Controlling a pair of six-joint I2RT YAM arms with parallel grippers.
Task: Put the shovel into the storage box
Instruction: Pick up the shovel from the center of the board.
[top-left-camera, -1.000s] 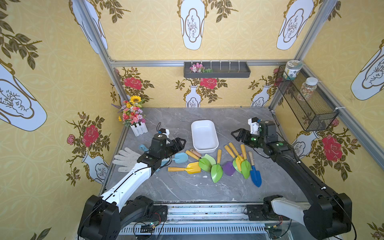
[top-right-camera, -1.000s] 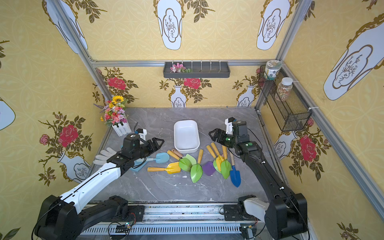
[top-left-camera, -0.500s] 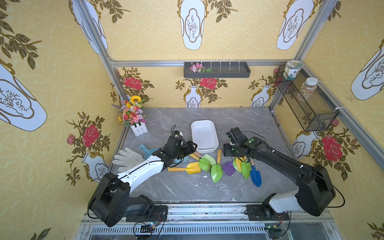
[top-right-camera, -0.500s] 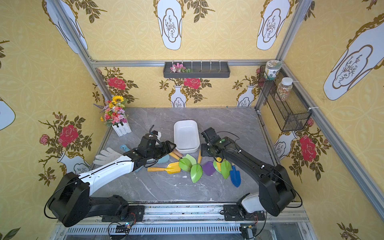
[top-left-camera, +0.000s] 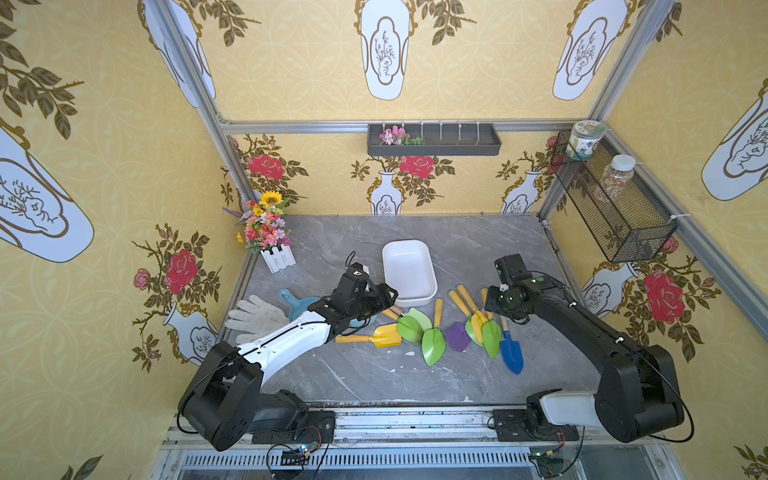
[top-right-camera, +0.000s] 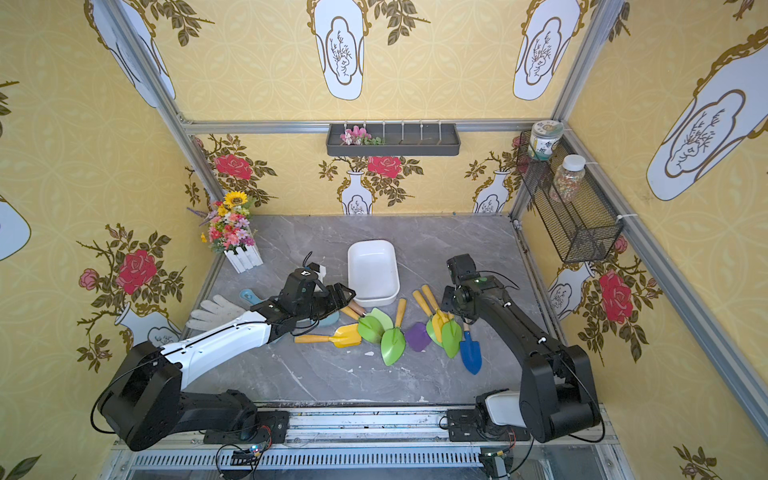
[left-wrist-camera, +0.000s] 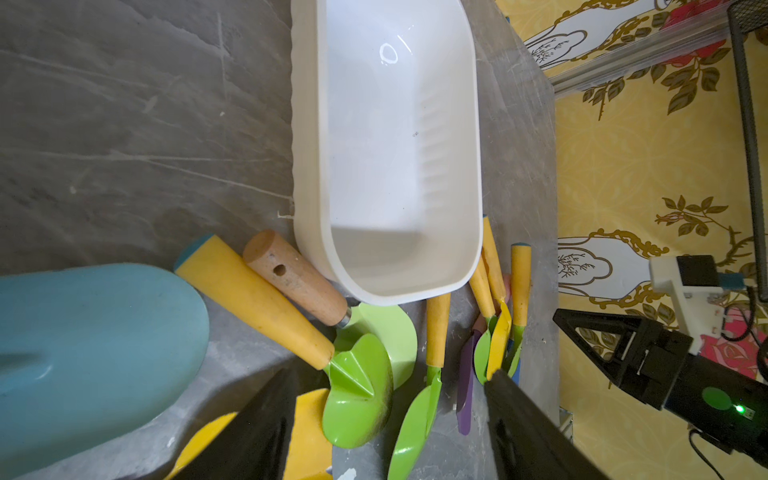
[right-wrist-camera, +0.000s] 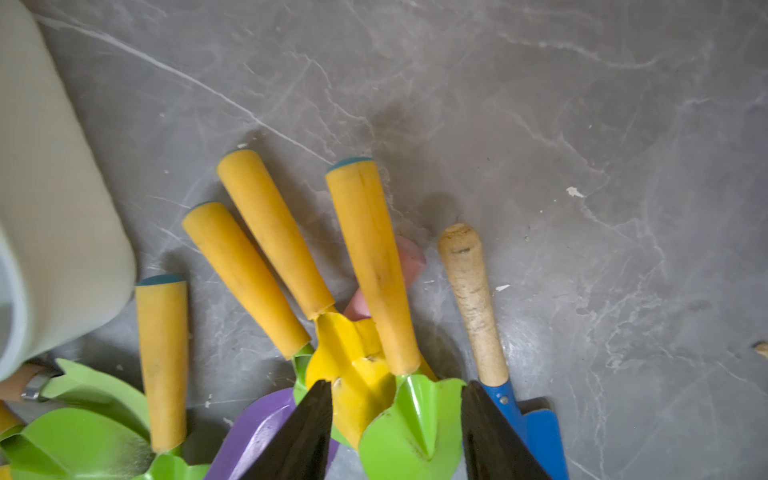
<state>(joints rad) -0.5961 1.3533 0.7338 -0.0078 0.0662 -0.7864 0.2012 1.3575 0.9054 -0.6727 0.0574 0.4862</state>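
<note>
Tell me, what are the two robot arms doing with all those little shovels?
The job is to fill the white storage box, which is empty. The right tool is open around a green shovel in the pile on the grey table. The left tool, open too, hovers over other shovels beside the box. Nothing is held yet.

Grey marble tabletop (top-left-camera: 478, 249) carries white storage box (top-left-camera: 409, 266), scattered shovels (top-left-camera: 432, 343), teal scoop (top-left-camera: 291, 300), glove (top-left-camera: 257, 318) and potted flowers (top-left-camera: 270, 235)

Left arm (top-left-camera: 286, 340), right arm (top-left-camera: 582, 326) low, jaws apart
</note>
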